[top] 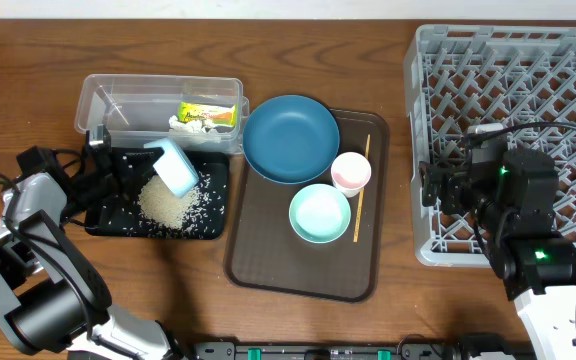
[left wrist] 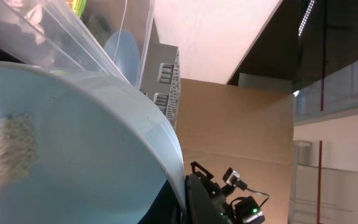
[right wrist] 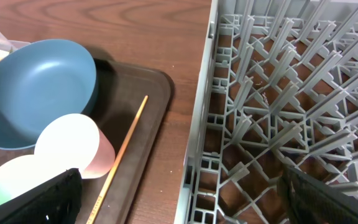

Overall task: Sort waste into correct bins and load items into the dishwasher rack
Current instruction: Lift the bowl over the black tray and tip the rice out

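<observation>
My left gripper (top: pixel 140 166) is shut on the rim of a pale blue bowl (top: pixel 175 167), which it holds tipped on edge above the black tray (top: pixel 103 222). A heap of rice (top: pixel 168 203) lies in that tray. The lower left of the left wrist view is filled by the bowl (left wrist: pixel 73 155), with a clump of rice inside. The clear tub (top: pixel 128 95) holds the tissue (top: pixel 183 124) and wrapper (top: pixel 208 112). My right gripper (top: pixel 433 190) stands open over the left wall of the dishwasher rack (top: pixel 513 100), nothing between its fingers (right wrist: pixel 42 199).
On the brown tray (top: pixel 268 260) sit the dark blue bowl (top: pixel 290 138), a pinkish cup (top: pixel 350 172), a mint bowl (top: pixel 319 213) and a chopstick (top: pixel 360 205). The right wrist view shows the dark blue bowl, cup (right wrist: pixel 73 146), chopstick (right wrist: pixel 126 149) and rack lattice (right wrist: pixel 278 93).
</observation>
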You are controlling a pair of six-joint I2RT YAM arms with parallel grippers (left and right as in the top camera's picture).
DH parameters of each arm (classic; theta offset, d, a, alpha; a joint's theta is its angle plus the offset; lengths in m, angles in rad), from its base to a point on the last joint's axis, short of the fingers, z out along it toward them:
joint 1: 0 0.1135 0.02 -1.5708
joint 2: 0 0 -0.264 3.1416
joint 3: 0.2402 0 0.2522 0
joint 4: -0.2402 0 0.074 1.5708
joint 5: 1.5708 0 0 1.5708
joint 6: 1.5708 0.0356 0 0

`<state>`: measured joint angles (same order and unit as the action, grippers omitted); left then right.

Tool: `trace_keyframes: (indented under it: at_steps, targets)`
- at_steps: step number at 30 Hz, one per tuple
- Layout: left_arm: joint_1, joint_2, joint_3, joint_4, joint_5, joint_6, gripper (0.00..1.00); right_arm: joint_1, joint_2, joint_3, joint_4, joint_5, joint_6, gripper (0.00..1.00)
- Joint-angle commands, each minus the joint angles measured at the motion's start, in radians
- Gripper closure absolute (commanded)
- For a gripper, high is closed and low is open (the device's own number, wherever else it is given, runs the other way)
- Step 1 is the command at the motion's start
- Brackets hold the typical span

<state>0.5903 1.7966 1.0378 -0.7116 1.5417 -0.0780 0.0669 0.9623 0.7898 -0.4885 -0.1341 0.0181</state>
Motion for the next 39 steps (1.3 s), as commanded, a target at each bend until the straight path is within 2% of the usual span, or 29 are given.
trace_keyframes:
  at_steps: [1, 8, 13, 15, 17, 20, 23, 25, 28, 29, 30, 32, 34, 37, 39]
  targets:
    - [0.005, 0.005, -0.005, -0.005, 0.031, -0.042, 0.94, 0.013, 0.005, 0.02, 0.002, 0.006, 0.011, 0.01]
    - [0.005, 0.005, -0.005, -0.004, 0.018, -0.077, 0.94, 0.013, 0.005, 0.02, 0.002, 0.006, 0.011, 0.01]
    - [0.005, 0.005, -0.005, 0.016, -0.23, -0.113, 0.94, 0.013, 0.005, 0.02, 0.002, 0.006, 0.011, 0.01]
    - [0.005, 0.005, -0.005, 0.019, -0.171, -0.099, 0.94, 0.013, 0.005, 0.02, 0.002, 0.006, 0.011, 0.01]
    - [0.004, 0.005, -0.005, 0.031, 0.033, 0.035, 0.94, 0.013, 0.005, 0.02, 0.002, 0.006, 0.011, 0.01]
    - [0.003, 0.001, -0.002, 0.026, -0.014, 0.041, 0.94, 0.013, 0.005, 0.02, 0.002, 0.006, 0.011, 0.01]
    - [0.004, 0.001, -0.002, 0.021, -0.14, -0.078, 0.94, 0.013, 0.005, 0.02, 0.002, 0.006, 0.011, 0.01]
    - [0.0, 0.001, -0.002, 0.032, 0.028, 0.009, 0.94, 0.013, 0.005, 0.02, 0.001, 0.006, 0.011, 0.01]
    - [0.003, -0.002, 0.0, 0.025, -0.049, 0.005, 0.94, 0.013, 0.005, 0.02, 0.002, 0.006, 0.011, 0.01]
    - [0.005, -0.002, 0.001, 0.024, -0.123, -0.048, 0.94, 0.013, 0.005, 0.02, 0.002, 0.006, 0.011, 0.01]
    - [0.007, -0.002, 0.0, 0.019, -0.134, -0.085, 0.94, 0.013, 0.005, 0.02, 0.002, 0.006, 0.011, 0.01]
    - [0.003, -0.002, 0.0, 0.012, 0.033, 0.024, 0.94, 0.013, 0.005, 0.02, -0.001, 0.006, 0.011, 0.01]
    - [0.002, -0.008, 0.003, 0.005, 0.004, 0.032, 0.94, 0.013, 0.005, 0.02, -0.001, 0.006, 0.011, 0.01]
    - [0.007, -0.008, 0.003, 0.014, -0.14, -0.062, 0.94, 0.013, 0.005, 0.02, 0.0, 0.006, 0.011, 0.01]
    - [0.002, -0.013, 0.003, 0.013, -0.08, -0.025, 0.94, 0.013, 0.005, 0.02, -0.002, 0.006, 0.011, 0.01]
